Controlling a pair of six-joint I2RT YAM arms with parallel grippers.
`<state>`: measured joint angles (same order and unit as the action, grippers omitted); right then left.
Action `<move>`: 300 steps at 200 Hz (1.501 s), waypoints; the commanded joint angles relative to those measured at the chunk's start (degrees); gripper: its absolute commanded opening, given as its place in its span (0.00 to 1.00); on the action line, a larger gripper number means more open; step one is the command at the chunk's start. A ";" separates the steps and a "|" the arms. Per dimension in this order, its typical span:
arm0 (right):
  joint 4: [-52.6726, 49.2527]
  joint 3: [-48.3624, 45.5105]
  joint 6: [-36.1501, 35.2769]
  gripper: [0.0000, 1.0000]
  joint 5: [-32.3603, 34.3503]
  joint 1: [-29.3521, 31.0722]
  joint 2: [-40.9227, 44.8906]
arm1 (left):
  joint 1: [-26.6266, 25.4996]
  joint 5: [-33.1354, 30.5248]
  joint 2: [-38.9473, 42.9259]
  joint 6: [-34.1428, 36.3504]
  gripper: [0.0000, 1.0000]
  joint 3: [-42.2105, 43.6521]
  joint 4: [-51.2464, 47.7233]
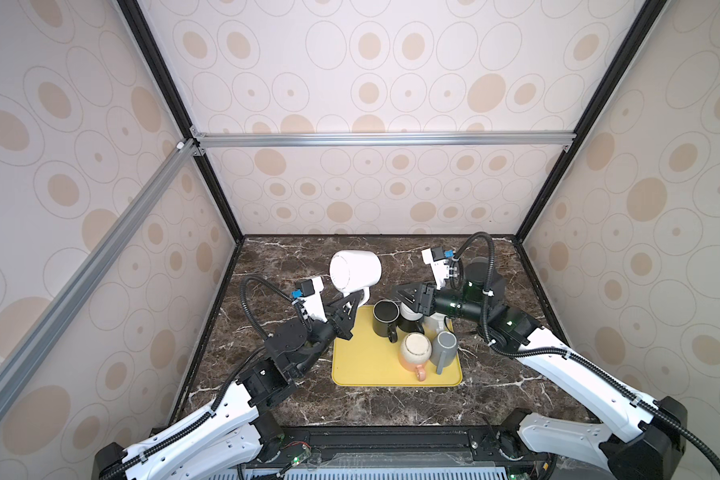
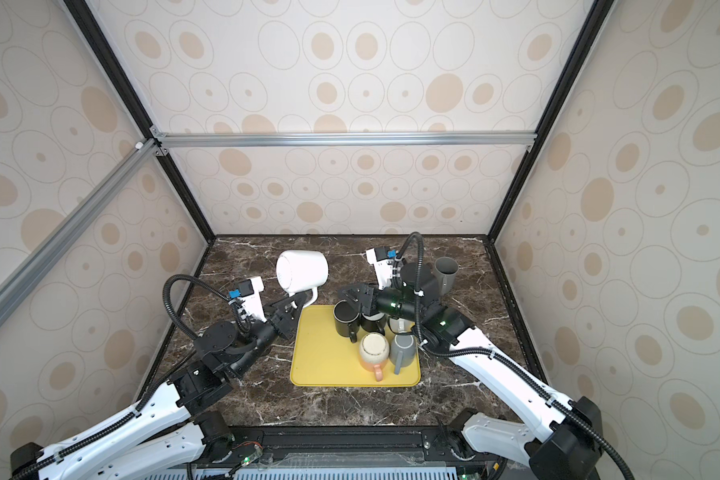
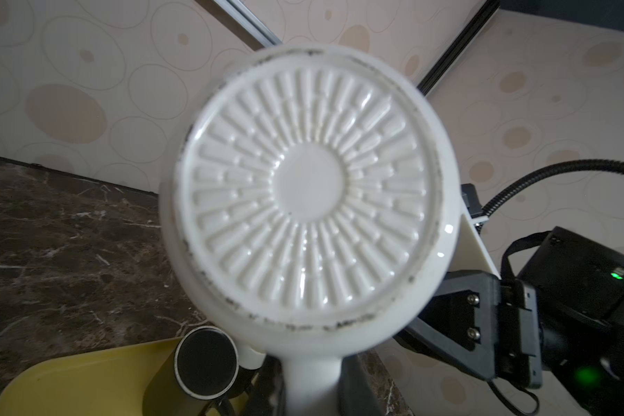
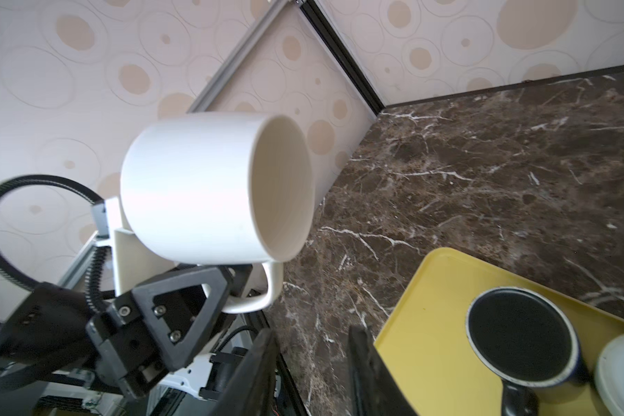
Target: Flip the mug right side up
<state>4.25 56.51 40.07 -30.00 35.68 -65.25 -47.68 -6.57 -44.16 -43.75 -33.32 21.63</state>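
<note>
A white mug (image 1: 355, 270) (image 2: 302, 270) hangs on its side above the table, behind the yellow tray's (image 1: 358, 365) back left corner. My left gripper (image 1: 352, 302) (image 2: 298, 301) is shut on its handle. The left wrist view shows the mug's ribbed base (image 3: 310, 194), with the handle running down between the jaws of the left gripper (image 3: 312, 389). In the right wrist view the mug's mouth (image 4: 281, 187) faces sideways. My right gripper (image 1: 402, 294) (image 4: 312, 345) stands open and empty just right of the mug, over the tray's back edge.
On the tray stand a black mug (image 1: 385, 318), an upside-down beige and pink mug (image 1: 416, 351), a grey mug (image 1: 443, 347) and others partly under the right arm. A grey cup (image 2: 445, 274) stands at the back right. Walls enclose the table.
</note>
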 commanded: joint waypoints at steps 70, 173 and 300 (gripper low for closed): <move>15.02 -2.02 8.57 0.44 -13.38 -0.35 -1.37 | 4.40 16.22 -7.80 -19.38 0.00 4.40 42.29; 17.83 -0.53 10.60 0.37 -13.09 0.02 -4.44 | 4.37 19.85 -16.55 -23.67 0.00 3.90 53.35; 21.67 0.07 13.15 0.00 -13.09 0.73 -6.39 | 4.35 20.66 -21.60 -25.56 0.00 4.49 57.57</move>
<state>24.10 55.27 53.52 -43.00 35.75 -71.75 -43.48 13.02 -66.83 -69.21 -27.57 71.92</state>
